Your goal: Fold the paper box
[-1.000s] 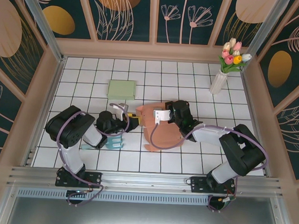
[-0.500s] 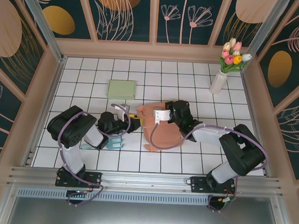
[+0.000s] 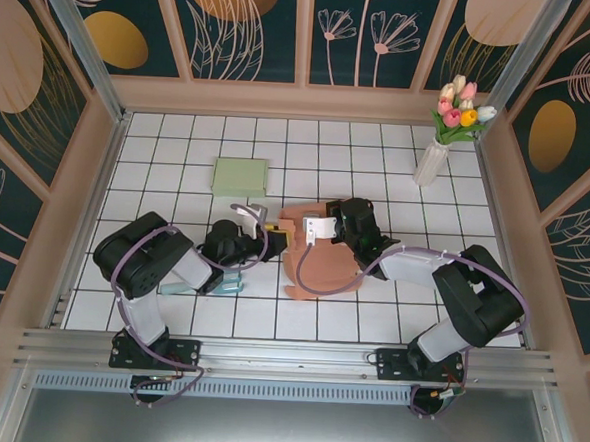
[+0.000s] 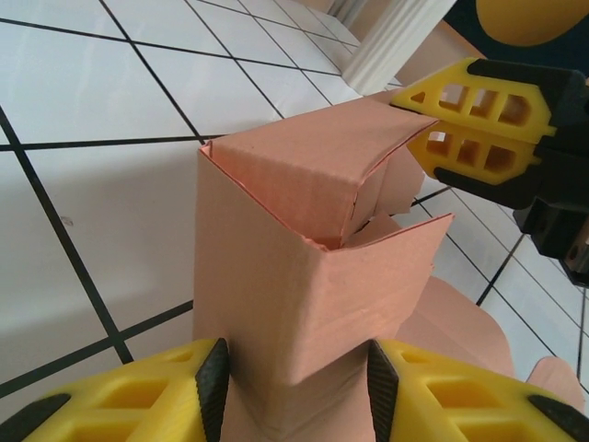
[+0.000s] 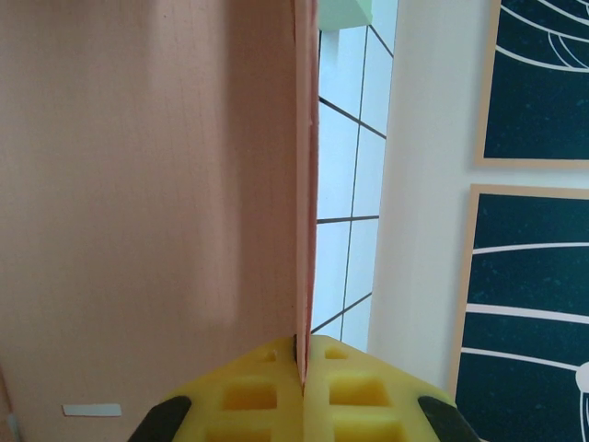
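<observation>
Nearest, just past the two arm bases: a small teal object (image 3: pixel 228 280) on the white tiled table (image 3: pixel 158 163), tucked against the left forearm (too hidden to say what it is).

Just beyond, left of mid-table: the left gripper (image 4: pixel 294 391), reaching rightward. Holds the left end of the salmon-pink paper box (image 4: pixel 304 276) between narrowed jaws, with black-padded yellow fingers (image 4: pixel 138 410) pressed to the cardboard on both sides.

At mid-table, between the two grippers: the box itself, partly raised into an upright sleeve. Open at the top, with one flap bent over the opening and a second standing beside it. Spreads further rounded flaps flat on the tiles toward the near right (seen from above).

On the far right side of the box: the right gripper (image 5: pixel 302 368), reaching leftward. Pinches a thin upright panel edge-on, jaws closed flat with nothing but the cardboard between them.

Farther back, left of centre and well apart from the box: a flat pale green rectangular pad (image 3: pixel 240 176), lying on the tiles.

In the far right corner: a slim white vase (image 3: pixel 431 161) of pink, yellow and white tulips (image 3: pixel 460 106), upright near the wall.
</observation>
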`<move>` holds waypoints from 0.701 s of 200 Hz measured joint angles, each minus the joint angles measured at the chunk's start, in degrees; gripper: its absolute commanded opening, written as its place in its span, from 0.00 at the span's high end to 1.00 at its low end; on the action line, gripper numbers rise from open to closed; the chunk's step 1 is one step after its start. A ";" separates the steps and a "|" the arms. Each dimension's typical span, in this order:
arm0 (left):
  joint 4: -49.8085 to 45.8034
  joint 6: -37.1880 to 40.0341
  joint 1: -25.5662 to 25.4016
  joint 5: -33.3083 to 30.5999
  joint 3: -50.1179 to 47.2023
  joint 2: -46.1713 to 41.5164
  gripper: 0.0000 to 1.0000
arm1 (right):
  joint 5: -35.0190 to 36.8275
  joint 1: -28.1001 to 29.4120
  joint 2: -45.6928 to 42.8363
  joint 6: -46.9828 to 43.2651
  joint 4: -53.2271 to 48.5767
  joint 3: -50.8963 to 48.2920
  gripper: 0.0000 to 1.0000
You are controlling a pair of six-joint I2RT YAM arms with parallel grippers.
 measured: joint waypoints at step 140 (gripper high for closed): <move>-3.58 1.29 -3.80 -11.45 0.59 -0.76 0.55 | 10.43 7.02 -1.86 1.53 9.20 -6.54 1.00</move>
